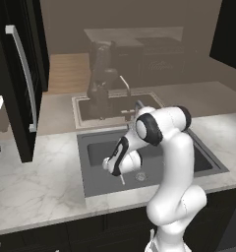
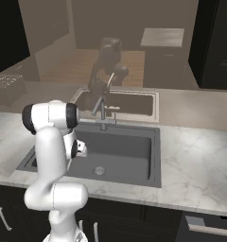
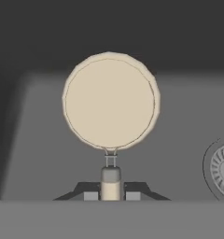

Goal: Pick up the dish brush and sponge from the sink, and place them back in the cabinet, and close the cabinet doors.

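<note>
In the hand view the dish brush (image 3: 109, 100) faces me with its round cream head, and its pale handle runs down between my fingertips. My gripper (image 3: 110, 195) is shut on that handle. From the left base view the gripper (image 1: 115, 170) hangs low inside the dark grey sink (image 1: 189, 157), left of the round metal drain (image 1: 140, 175), with the thin handle (image 1: 121, 180) poking out below it. The drain (image 3: 221, 168) lies to the right of the brush. The sponge is out of view. A tall black cabinet door (image 1: 16, 98) with a long silver bar handle (image 1: 24, 74) stands open at the left.
A grey faucet (image 2: 102, 113) rises at the sink's back edge. Marble counter (image 2: 196, 160) surrounds the basin, with a toaster (image 2: 6, 85) at the far left. A reflective back wall repeats the sink and arm. Low black base cabinets (image 2: 134, 222) run under the counter.
</note>
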You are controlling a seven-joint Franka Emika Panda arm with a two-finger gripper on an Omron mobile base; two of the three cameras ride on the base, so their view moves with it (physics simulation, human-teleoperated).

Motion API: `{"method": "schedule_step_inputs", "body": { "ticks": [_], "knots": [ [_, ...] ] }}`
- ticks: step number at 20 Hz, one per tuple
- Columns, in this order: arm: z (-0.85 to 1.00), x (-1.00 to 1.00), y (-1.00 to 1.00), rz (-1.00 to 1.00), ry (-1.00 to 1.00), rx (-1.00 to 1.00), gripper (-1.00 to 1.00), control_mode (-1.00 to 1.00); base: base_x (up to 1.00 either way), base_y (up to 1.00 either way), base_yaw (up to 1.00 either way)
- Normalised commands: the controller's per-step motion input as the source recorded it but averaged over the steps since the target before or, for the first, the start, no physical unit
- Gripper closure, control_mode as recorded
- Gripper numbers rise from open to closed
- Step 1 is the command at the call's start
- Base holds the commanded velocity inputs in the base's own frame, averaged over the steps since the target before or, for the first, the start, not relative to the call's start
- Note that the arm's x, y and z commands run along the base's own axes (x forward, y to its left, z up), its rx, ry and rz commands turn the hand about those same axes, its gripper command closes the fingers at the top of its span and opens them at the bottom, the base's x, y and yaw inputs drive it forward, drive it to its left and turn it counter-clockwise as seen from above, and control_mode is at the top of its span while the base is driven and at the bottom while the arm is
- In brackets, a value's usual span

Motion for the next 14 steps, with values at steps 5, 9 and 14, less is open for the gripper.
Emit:
{"method": "schedule_step_inputs", "body": {
  "ticks": [5,9,14],
  "knots": [
    [0.76,-0.08,0.0,0.03,-0.02,0.0,1.0,-1.0,0.0,0.0,0.0],
    [0.74,-0.06,0.0,0.03,-0.03,0.0,1.0,-1.0,0.0,0.0,0.0],
    [0.77,-0.16,0.0,0.01,-0.02,0.0,1.0,-1.0,0.0,0.0,0.0]
  ]
}}
